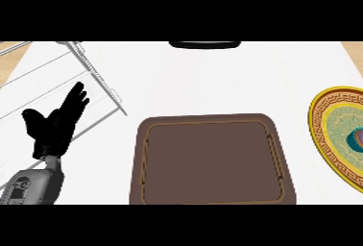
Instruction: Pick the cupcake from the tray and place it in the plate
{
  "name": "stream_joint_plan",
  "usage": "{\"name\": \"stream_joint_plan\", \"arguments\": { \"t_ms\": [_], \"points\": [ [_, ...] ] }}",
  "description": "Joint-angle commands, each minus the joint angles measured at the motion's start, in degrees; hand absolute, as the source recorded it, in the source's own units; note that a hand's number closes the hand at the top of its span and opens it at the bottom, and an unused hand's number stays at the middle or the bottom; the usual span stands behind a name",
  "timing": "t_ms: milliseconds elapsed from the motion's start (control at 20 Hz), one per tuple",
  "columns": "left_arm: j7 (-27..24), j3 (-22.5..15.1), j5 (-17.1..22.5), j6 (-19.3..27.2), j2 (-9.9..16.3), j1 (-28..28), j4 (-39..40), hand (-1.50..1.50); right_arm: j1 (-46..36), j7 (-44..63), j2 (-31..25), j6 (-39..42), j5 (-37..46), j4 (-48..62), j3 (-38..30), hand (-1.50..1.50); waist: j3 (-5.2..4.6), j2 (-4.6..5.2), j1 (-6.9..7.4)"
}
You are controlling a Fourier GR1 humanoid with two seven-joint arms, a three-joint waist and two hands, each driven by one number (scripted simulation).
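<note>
A brown tray [211, 161] sits at 6 o'clock on the white counter [212, 77], its flat inner surface bare. At 3 o'clock, a gold-rimmed patterned plate [327, 139] is cut off by the frame's edge; the cupcake [354, 141] rests on it near its middle, only partly visible. At 9 o'clock the left robot hand [53, 126] is raised on its grey forearm, released, fingers straight and holding nothing. Beside it, toward 10 o'clock, runs a wire rack [85, 72]. A dark object [204, 44] lies at 12 o'clock.
</note>
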Motion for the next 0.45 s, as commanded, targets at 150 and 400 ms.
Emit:
{"name": "stream_joint_plan", "arguments": {
  "t_ms": [150, 400],
  "points": [
    [-0.43, -0.59, -0.79, 0.67, -1.54, 0.14, 2.39, 0.00, 2.72, -14.72, -1.45, 7.50, 2.48, 4.76, 1.86, -1.50, 0.01, 0.49, -0.10],
    [1.47, -1.32, -0.91, 0.22, -1.31, 0.48, 0.18, 0.00, 0.66, -13.65, -4.27, 7.61, 2.79, 6.23, 3.89, -1.50, -0.05, 0.29, 0.60]
  ]
}}
